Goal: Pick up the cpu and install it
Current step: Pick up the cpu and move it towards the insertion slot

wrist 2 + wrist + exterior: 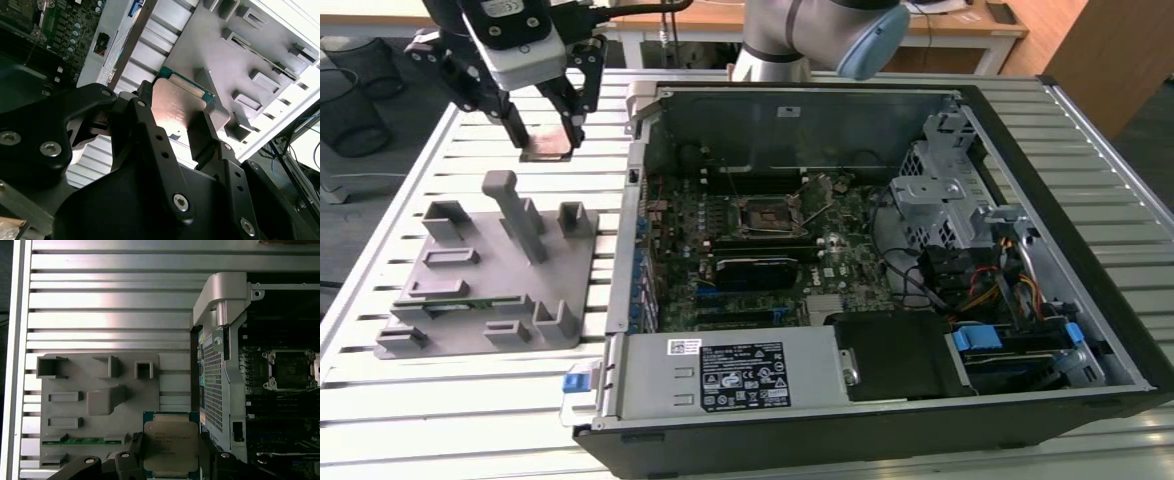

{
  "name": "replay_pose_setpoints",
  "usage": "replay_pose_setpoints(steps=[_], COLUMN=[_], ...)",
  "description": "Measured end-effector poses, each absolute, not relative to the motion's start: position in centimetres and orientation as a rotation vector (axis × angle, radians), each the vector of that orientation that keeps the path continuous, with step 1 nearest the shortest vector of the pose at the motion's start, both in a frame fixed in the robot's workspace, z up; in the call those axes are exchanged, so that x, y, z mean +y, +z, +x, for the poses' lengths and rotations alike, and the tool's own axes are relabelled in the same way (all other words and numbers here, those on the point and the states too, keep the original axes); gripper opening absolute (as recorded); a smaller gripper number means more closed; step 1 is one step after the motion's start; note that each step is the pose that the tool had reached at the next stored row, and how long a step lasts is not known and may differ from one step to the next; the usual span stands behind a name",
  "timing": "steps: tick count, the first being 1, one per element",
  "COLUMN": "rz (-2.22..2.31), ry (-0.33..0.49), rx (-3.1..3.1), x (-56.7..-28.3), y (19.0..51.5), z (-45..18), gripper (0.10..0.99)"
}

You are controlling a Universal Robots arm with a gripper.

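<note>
My gripper (550,128) hangs above the slatted table at the exterior view's left, behind the grey fixture (494,270). Its black fingers are shut on the cpu (550,140), a flat square chip held by two opposite edges. The silvery top plate and green edge of the cpu (170,445) show between the fingers (131,455), and the cpu (175,107) shows again in the second wrist view above the fixture (260,65). The open computer case (854,250) lies to the exterior view's right, with the empty cpu socket (767,215) on its motherboard. The socket (290,370) also appears in the first wrist view.
The grey fixture carries several upright blocks and posts, and a green board strip (82,441) sits in one slot. The case's metal wall (220,365) stands between the fixture and the motherboard. A black heatsink (761,268) lies below the socket. A wire bin (354,95) stands off the table.
</note>
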State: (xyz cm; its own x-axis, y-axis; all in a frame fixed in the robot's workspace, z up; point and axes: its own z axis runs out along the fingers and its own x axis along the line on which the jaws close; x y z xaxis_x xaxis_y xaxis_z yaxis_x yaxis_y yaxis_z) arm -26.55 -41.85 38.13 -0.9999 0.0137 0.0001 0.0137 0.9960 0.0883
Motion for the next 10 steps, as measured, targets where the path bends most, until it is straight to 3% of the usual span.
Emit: replay_pose_setpoints(steps=[10], rz=[0.021], ry=[0.139], rx=[3.138], x=[-41.85], y=[38.09], z=[-25.56], gripper=[0.525])
